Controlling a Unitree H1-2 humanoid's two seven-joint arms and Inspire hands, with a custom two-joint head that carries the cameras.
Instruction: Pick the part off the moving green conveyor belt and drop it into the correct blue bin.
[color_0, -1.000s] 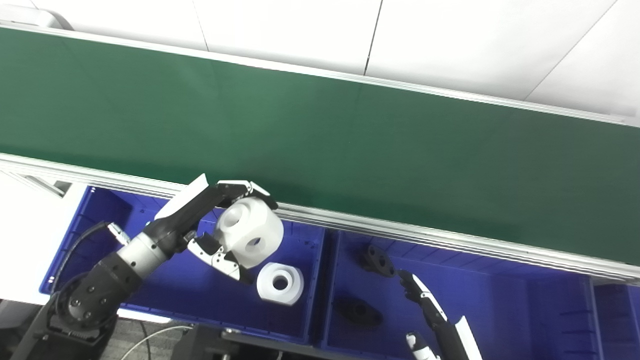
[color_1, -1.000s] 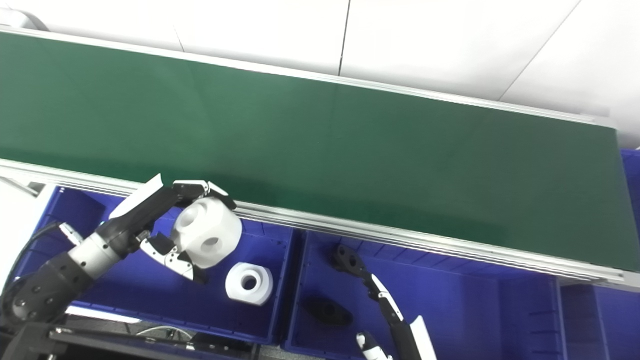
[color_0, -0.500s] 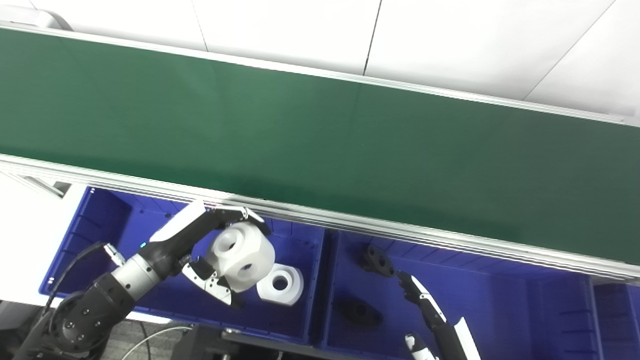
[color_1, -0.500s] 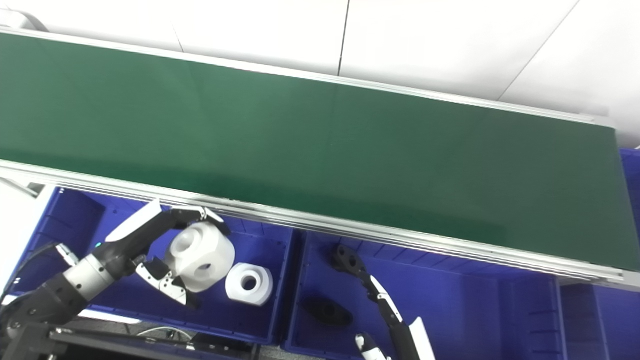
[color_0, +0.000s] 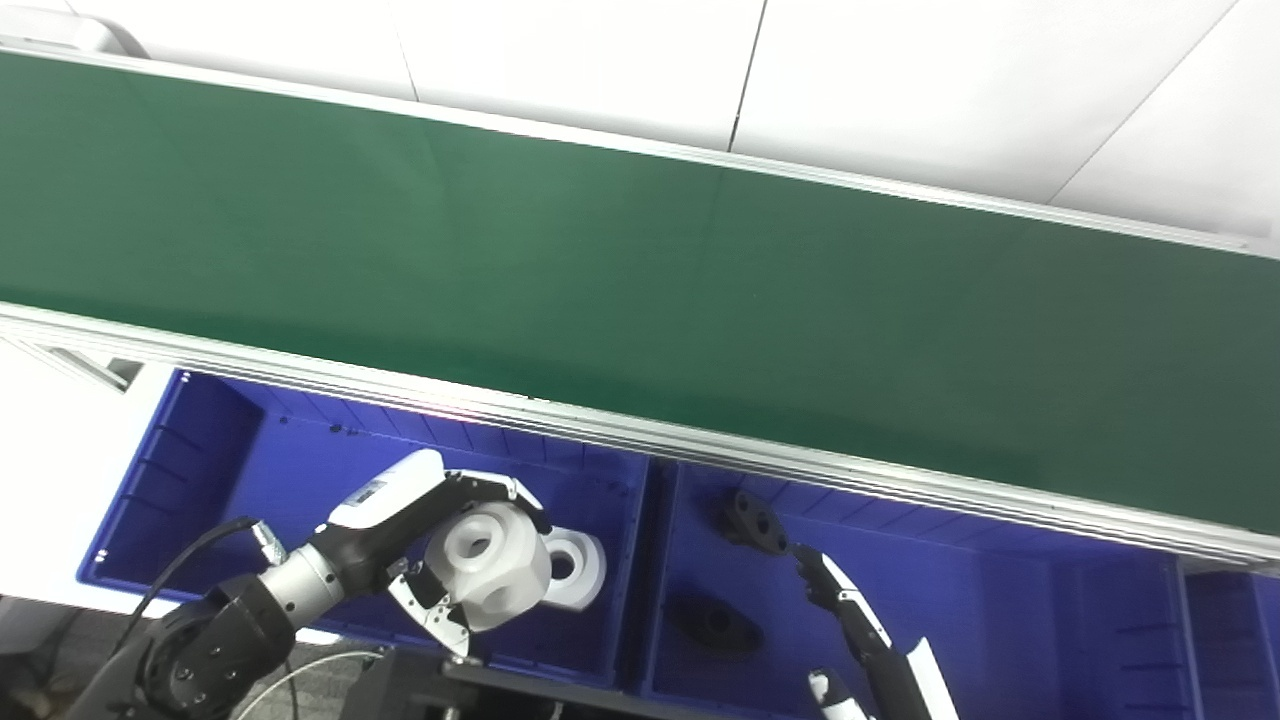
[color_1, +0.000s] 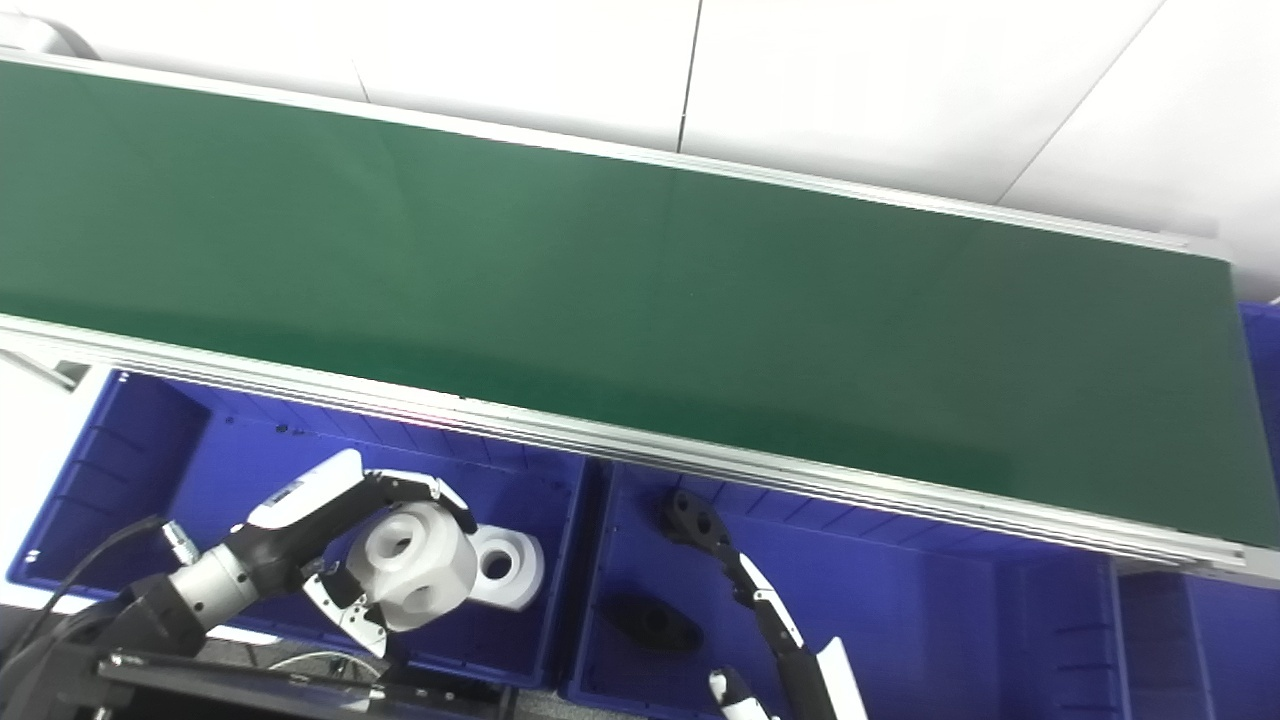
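The left hand (color_0: 440, 545) was low inside the left blue bin (color_0: 200, 470), its fingers (color_0: 495, 487) wrapped over the top of a chunky white part (color_0: 488, 565) with round holes in it, and its thumb pressing the near side. So the part was gripped, off the green belt (color_0: 640, 270) and already inside the bin's walls, just beside a second white part (color_0: 572, 568) of the same kind lying on the bin floor; whether the two touched could not be told. The belt itself carried nothing in either view.

By the look of it, the pick and the carry were done, and the bin seemed the right one, since it held a matching white piece while the middle bin (color_0: 1000, 600) held two black parts (color_0: 752, 522) (color_0: 715, 622). What remained was to let the fingers go and bring the hand up clear of the wall.

The right hand (color_1: 765, 610) reached into the middle bin, with one slim finger stretched toward the farther black part. It appeared to hold nothing, its fingers standing open
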